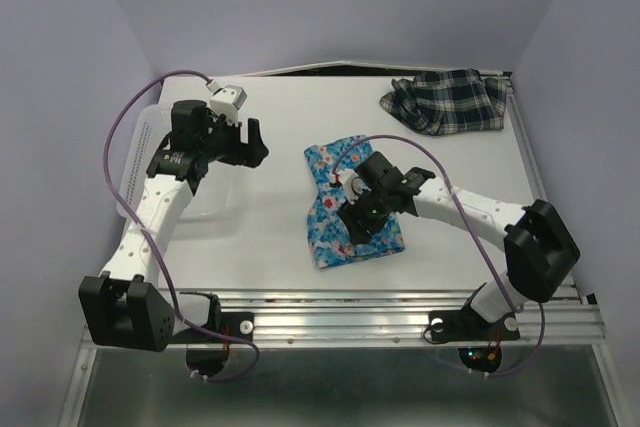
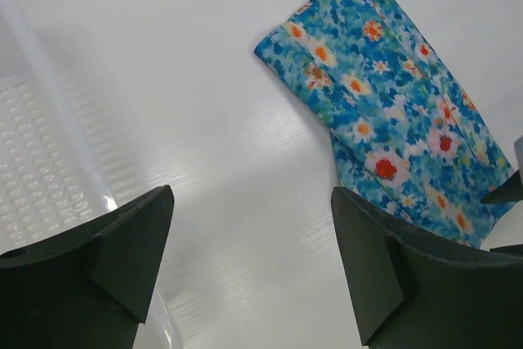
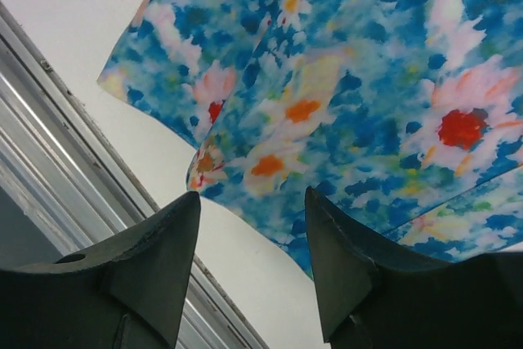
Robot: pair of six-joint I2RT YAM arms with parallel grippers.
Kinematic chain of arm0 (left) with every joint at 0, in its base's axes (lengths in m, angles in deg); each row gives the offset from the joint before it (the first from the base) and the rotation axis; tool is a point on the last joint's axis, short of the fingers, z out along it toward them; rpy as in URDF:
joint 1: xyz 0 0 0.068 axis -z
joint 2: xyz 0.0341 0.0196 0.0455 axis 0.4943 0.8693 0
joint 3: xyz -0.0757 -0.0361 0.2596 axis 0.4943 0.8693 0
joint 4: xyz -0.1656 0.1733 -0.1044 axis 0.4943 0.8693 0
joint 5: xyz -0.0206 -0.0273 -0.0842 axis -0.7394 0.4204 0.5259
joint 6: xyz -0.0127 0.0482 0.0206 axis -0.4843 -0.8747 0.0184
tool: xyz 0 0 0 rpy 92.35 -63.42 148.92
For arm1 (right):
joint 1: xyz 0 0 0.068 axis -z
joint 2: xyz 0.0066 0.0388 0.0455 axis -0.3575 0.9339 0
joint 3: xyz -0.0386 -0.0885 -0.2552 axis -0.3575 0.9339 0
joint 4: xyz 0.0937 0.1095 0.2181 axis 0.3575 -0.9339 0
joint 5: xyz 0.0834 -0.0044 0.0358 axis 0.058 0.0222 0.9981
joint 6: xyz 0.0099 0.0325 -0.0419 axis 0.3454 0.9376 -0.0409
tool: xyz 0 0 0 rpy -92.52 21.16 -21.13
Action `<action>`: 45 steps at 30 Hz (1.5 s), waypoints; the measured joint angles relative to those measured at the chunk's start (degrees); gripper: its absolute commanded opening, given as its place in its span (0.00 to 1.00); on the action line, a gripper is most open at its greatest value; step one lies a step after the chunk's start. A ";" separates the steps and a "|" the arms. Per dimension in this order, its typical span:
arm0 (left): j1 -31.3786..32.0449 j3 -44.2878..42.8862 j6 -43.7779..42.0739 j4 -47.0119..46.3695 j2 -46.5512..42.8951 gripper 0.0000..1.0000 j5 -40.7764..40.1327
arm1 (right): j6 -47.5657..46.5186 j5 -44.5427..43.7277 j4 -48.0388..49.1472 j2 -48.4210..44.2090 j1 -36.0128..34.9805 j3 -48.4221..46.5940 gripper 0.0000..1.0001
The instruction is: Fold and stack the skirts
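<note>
Jaws left and right stand spread; only the top view shows the plaid skirt (image 1: pixel 447 99).

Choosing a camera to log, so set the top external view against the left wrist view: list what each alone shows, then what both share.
Top external only: the plaid skirt crumpled at the far right corner, and the right end effector over the floral skirt. Left wrist only: the lattice holes in the basket floor. Both: the floral skirt folded on the table, the basket, the open left end effector.
</note>
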 measured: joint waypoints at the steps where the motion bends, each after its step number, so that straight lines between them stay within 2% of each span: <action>1: 0.00 0.00 -0.02 -0.02 -0.55 0.90 -0.20 | 0.68 -0.02 0.42 1.55 0.00 -0.17 0.59; 12: -0.02 0.35 -0.11 -0.94 -1.55 0.92 -1.33 | 5.11 2.03 0.74 10.08 -1.60 -4.37 0.58; 18: -0.02 1.25 -0.22 -1.18 -1.55 0.92 -1.62 | 5.97 3.04 0.59 12.37 -1.70 -6.91 0.45; 21: 0.00 1.51 -0.39 -1.25 -1.55 0.92 -1.95 | 6.40 3.10 0.37 14.78 -1.86 -7.98 0.44; 23: 0.00 1.51 -0.63 -1.25 -1.55 0.92 -2.14 | 6.43 2.78 -0.17 15.19 -1.86 -8.07 0.45; 24: 0.00 1.51 -0.79 -1.25 -1.55 0.92 -2.21 | 6.49 1.88 -0.72 15.32 -1.90 -8.33 0.49; 27: 0.00 1.51 -1.16 -1.25 -1.55 0.92 -2.40 | 7.34 -0.59 -1.84 15.34 -1.92 -8.85 0.53; 30: -0.02 1.51 -1.36 -1.25 -1.55 0.92 -2.47 | 7.85 -2.40 -2.25 15.34 -2.60 -9.07 0.41; 32: 0.00 1.51 -1.36 -1.27 -1.55 0.92 -2.56 | 8.07 -3.15 -2.38 15.34 -3.54 -9.07 0.27; 33: 0.00 1.51 -1.36 -1.27 -1.55 0.93 -2.58 | 8.31 -3.34 -2.36 15.34 -4.13 -9.07 0.14; 35: -0.02 1.51 -1.40 -1.29 -1.55 0.93 -2.58 | 8.48 -3.43 -2.40 15.41 -4.61 -9.07 0.02; 41: -0.02 1.51 -2.89 -1.29 -1.62 0.93 -2.10 | 8.33 -2.58 -4.11 15.45 -4.55 -11.13 0.01; 45: 0.17 4.39 -7.69 -2.08 -5.16 0.90 -0.46 | 8.17 -0.76 -5.31 13.64 -1.16 -16.22 0.01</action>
